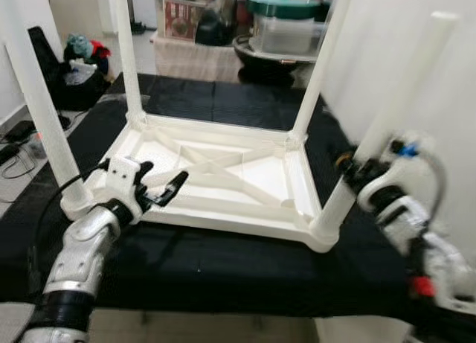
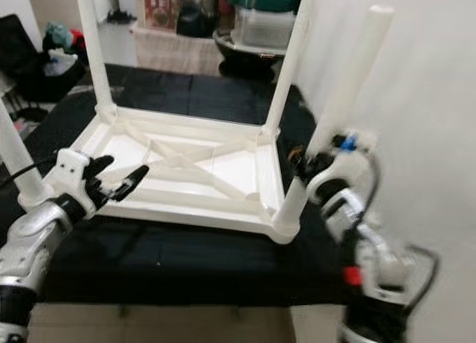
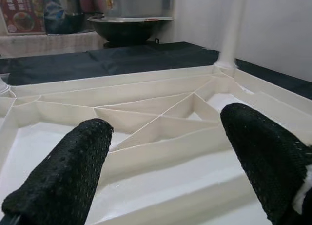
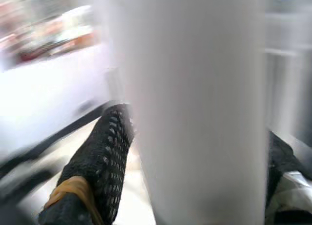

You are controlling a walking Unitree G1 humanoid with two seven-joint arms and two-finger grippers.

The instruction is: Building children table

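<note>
**Last leg gripped partway up, table upside down**

The table (image 1: 223, 175) lies upside down on the black cloth (image 1: 223, 261), four legs standing up from its corners. The right gripper (image 2: 306, 164) is clamped on the leg (image 1: 394, 116) at the table's near right corner, well above its socket. The left gripper (image 1: 160, 185), fingers spread and holding nothing, hovers over the table's near left rim. The moulded plastic looks light, stiff and smooth, likely slippery; gripping lower, nearer the socket, should limit wobble.
</note>
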